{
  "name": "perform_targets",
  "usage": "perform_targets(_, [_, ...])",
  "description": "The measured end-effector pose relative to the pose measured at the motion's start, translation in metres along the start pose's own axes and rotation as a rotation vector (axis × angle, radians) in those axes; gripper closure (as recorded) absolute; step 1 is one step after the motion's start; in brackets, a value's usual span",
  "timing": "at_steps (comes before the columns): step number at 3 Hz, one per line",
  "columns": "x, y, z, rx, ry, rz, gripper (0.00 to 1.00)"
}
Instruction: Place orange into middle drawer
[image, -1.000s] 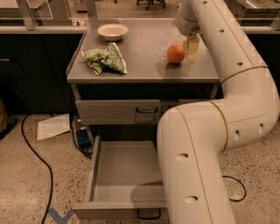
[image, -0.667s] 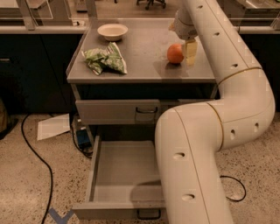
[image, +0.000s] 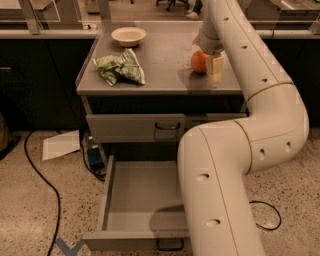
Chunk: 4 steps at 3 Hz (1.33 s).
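- Change: the gripper (image: 214, 62) has come down slightly at the orange (image: 199, 61) over the last second. The orange itself has not shifted.
- Gripper state: set close against the orange's right side. It is open, not clamped.
- Orange location: on the tabletop (image: 165, 80), near the right edge, nearer the front edge than the back.
- Meaning: judged as the pick-up stage. The orange is not yet lifted.
- Middle drawer (image: 140, 200): pulled out below the front edge, its tray bare.
- Orientation: the orange is round, with no long axis and no facing direction. Approach angle is therefore judged unimportant.
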<state>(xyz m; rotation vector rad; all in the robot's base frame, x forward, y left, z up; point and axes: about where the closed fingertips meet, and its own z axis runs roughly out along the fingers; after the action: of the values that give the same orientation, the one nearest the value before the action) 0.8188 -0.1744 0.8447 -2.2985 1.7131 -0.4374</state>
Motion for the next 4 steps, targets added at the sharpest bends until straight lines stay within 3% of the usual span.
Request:
perform_targets(1, [-0.0005,-0.0027,0.0036,0.008,0.0,-0.001,0.0])
perform_targets(2, [-0.0005,-0.0027,0.0036,0.008,0.0,-0.001,0.17])
perform_targets(4, [-0.0005,-0.0027,0.0036,0.008,0.0,-0.001,0.64])
